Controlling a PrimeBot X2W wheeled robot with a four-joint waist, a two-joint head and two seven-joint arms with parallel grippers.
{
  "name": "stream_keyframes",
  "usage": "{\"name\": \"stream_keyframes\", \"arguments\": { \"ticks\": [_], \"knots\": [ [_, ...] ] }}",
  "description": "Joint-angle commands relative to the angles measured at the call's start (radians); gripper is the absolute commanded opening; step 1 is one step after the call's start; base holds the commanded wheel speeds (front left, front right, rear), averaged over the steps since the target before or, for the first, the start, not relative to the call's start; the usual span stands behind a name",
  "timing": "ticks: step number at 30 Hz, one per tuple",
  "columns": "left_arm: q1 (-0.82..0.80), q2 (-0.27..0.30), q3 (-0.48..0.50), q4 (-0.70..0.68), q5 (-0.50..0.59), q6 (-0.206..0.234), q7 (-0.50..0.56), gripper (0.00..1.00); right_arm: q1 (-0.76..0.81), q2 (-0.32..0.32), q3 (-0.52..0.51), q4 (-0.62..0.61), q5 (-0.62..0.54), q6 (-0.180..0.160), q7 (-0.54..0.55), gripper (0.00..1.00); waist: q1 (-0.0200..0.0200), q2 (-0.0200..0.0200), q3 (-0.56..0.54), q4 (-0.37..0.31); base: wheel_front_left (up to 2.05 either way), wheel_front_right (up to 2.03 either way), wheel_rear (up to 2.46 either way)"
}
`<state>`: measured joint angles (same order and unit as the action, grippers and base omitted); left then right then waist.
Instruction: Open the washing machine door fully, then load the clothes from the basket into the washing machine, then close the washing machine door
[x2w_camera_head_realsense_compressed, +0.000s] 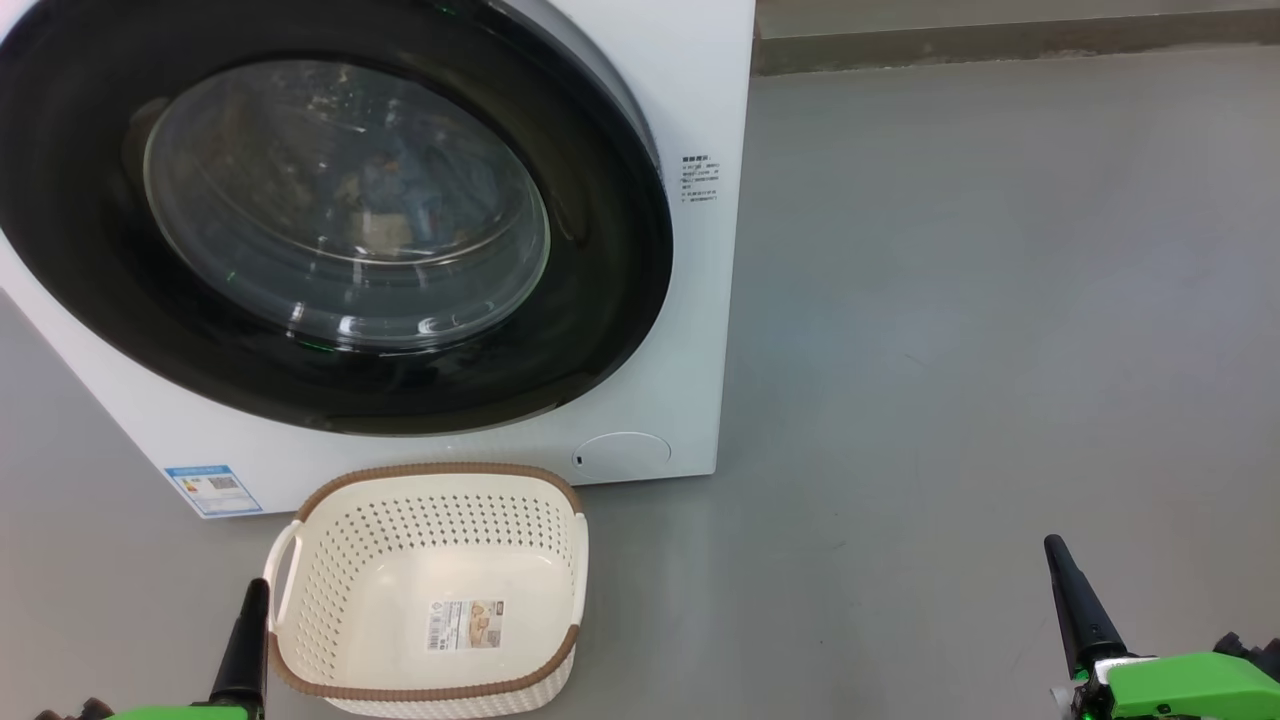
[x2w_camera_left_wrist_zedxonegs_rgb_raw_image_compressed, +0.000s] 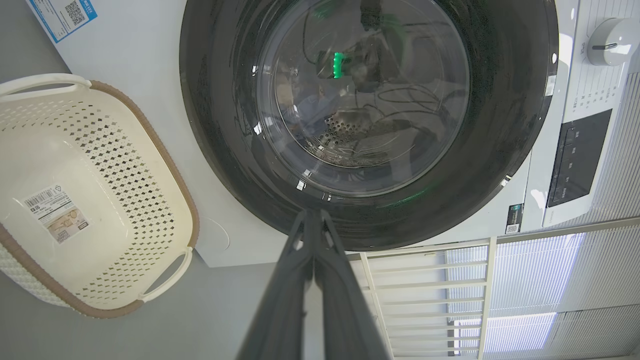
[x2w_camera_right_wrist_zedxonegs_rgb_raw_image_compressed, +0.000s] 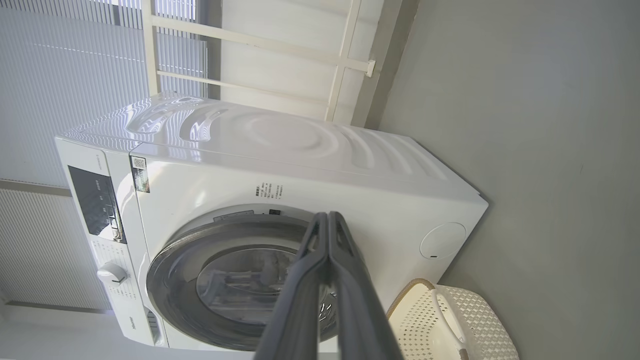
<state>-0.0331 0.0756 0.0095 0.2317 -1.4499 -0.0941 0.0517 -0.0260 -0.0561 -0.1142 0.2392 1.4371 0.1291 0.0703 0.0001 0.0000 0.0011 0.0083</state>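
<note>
- Washing machine door (x2w_camera_head_realsense_compressed: 340, 200) sat flush w/ the white front of the washing machine (x2w_camera_head_realsense_compressed: 700, 330). It looked closed, w/ no gap seen at its rim.
- Basket (x2w_camera_head_realsense_compressed: 440, 468) stood on the floor just in front of the machine, below the door. It was empty, w/ only the label sticker on its bottom.
- Clothes (x2w_camera_head_realsense_compressed: 410, 185): blue & cream fabric showed dimly thru the porthole glass, inside the drum, so the load looked done.
- Judgement: all 3 steps appeared complete, w/ nothing obvious left, tho whether the latch had caught couldn't be confirmed.
- Left gripper (x2w_camera_left_wrist_zedxonegs_rgb_raw_image_compressed: 312, 220): fingers pressed together, nothing between them. In head view it sat just beside the basket's left handle, pointing toward the door.
- Right gripper (x2w_camera_right_wrist_zedxonegs_rgb_raw_image_compressed: 327, 222): fingers together too, empty, well apart from basket & machine.
- Room: wide bare grey floor (x2w_camera_head_realsense_compressed: 1000, 300) lay to the machine's right. The left side was tighter, w/ the basket's rim & handle close to the left fingers and the round flap (x2w_camera_head_realsense_compressed: 622, 455) just behind the basket.
</note>
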Motion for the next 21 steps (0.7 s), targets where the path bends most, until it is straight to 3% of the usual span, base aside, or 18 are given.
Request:
{"name": "stream_keyframes", "arguments": {
  "ticks": [1, 14, 21],
  "knots": [
    [-0.049, 0.010, 0.038, -0.012, -0.034, -0.019, 0.007, 0.00, -0.053, -0.003, 0.014, -0.020, 0.030, 0.001, 0.006, 0.00, 0.0000, 0.0000, 0.000, -0.001, 0.00, 0.00, 0.00],
    [-0.071, -0.003, 0.073, 0.011, -0.178, -0.036, 0.036, 0.00, -0.080, -0.001, 0.009, 0.004, 0.173, 0.002, 0.035, 0.00, 0.0000, 0.0000, 0.002, -0.008, 0.00, 0.00, 0.00],
    [-0.073, -0.005, 0.077, 0.012, -0.182, -0.037, 0.039, 0.00, -0.081, 0.000, 0.008, 0.005, 0.178, 0.002, 0.037, 0.00, 0.0000, 0.0000, 0.002, -0.008, 0.00, 0.00, 0.00]
  ]
}}
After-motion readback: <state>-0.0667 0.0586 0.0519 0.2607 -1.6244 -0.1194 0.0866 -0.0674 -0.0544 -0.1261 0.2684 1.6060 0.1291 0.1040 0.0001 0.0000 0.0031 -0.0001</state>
